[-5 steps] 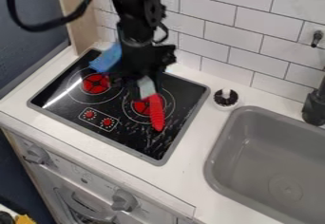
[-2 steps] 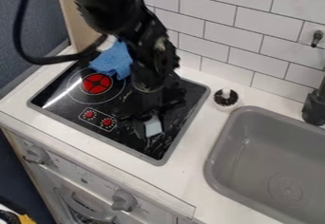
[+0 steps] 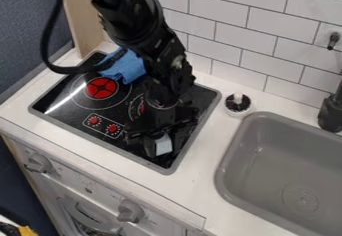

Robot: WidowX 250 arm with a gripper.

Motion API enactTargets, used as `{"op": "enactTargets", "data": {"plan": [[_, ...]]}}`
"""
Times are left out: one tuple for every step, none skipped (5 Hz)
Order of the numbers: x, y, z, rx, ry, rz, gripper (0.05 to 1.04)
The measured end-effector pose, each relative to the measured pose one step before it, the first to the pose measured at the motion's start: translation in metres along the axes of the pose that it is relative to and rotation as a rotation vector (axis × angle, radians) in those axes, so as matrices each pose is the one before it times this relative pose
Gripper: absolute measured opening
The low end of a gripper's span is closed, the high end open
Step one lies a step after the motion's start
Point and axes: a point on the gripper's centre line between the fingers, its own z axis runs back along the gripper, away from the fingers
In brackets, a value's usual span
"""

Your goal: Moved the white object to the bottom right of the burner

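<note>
The black gripper (image 3: 160,139) hangs low over the front right part of the black cooktop (image 3: 133,146), shut on the white object (image 3: 163,144). The small, pale, block-like object shows between its fingertips, with its top partly covered by them. Behind and left of the gripper, the right burner (image 3: 141,108) is mostly hidden by the arm. Whether the object touches the cooktop, I cannot tell.
Blue cloth (image 3: 125,67) lies at the cooktop's back, beside the arm. Another red burner (image 3: 101,87) is on the left. To the right stand a small white round holder (image 3: 238,104) and the grey sink (image 3: 234,190).
The gripper has moved toward the cooktop's front right with the white object, then slightly farther forward. The red piece seen below it earlier is out of sight. The blue cloth has stayed in place.
</note>
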Motion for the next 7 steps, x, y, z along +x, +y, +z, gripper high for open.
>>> {"op": "enactTargets", "data": {"plan": [[0.00373, -0.00012, -0.00697, 0.0058, 0.0162, 0.0034, 0.512], [0.00101, 0.00092, -0.00631, 0.0143, -0.0011, -0.0037, 0.562], [0.00187, 0.00202, 0.0002, 0.0142, -0.0103, 0.0072, 0.866], [0.00144, -0.0007, 0.00185, 0.0074, 0.0035, -0.0081, 1.031], [0.00699, -0.00127, 0.01703, -0.0166, -0.0321, -0.0078, 1.012], [0.01111, -0.00369, 0.03584, -0.0534, -0.0536, -0.0355, 1.008], [0.01311, 0.00419, 0.01799, 0.0034, -0.039, -0.0665, 1.007]]}}
